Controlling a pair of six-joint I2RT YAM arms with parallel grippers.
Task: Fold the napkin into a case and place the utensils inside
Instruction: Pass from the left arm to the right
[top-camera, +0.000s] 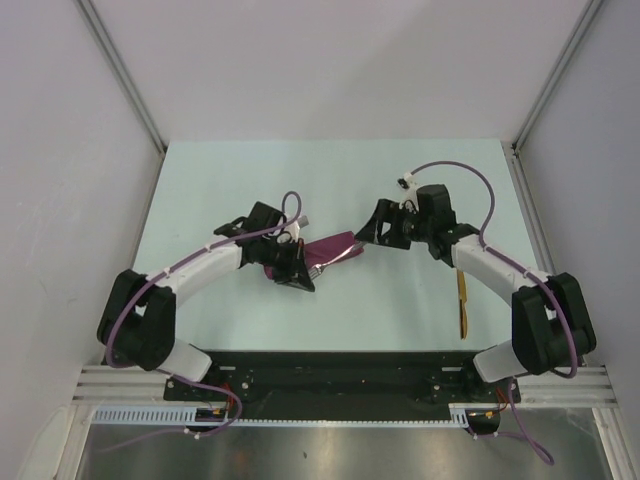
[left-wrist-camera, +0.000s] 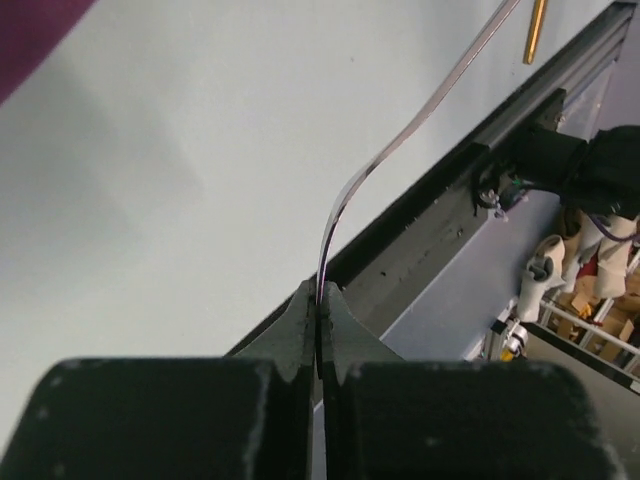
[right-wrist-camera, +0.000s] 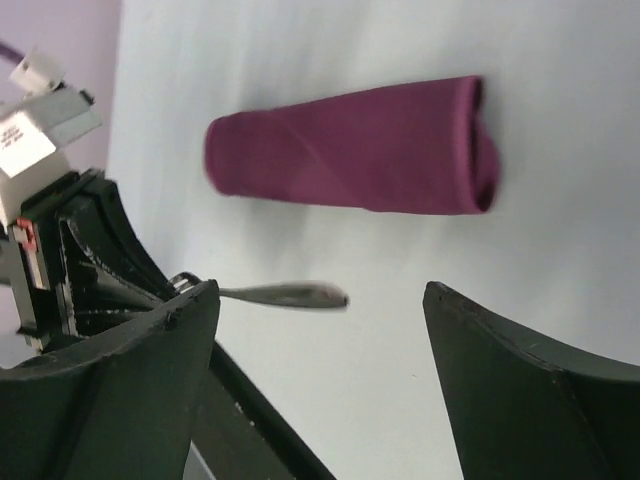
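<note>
Plum-magenta case (right-wrist-camera: 350, 150) is lying on the table (top-camera: 400, 300), golden-yellow piece (top-camera: 462, 300) at its 4 o'clock. We are clamping the spoon (right-wrist-camera: 290, 295) in the left gripper (left-wrist-camera: 320, 300); right gripper (right-wrist-camera: 320, 305) is gaping empty. White tag (right-wrist-camera: 25, 140) lettering: illegible.

The case (right-wrist-camera: 350, 150) lies on the table (right-wrist-camera: 560, 60), spoon (right-wrist-camera: 290, 294) beside it.

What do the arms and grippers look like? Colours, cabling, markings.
The left arm and right arm match: white link shells, black joint housings. A purple cable runs along each, looping free near the wrist. The left gripper and right gripper are matte black with wedge-shaped fingers. A small white label sits by the left gripper; its print is unreadable.
</note>
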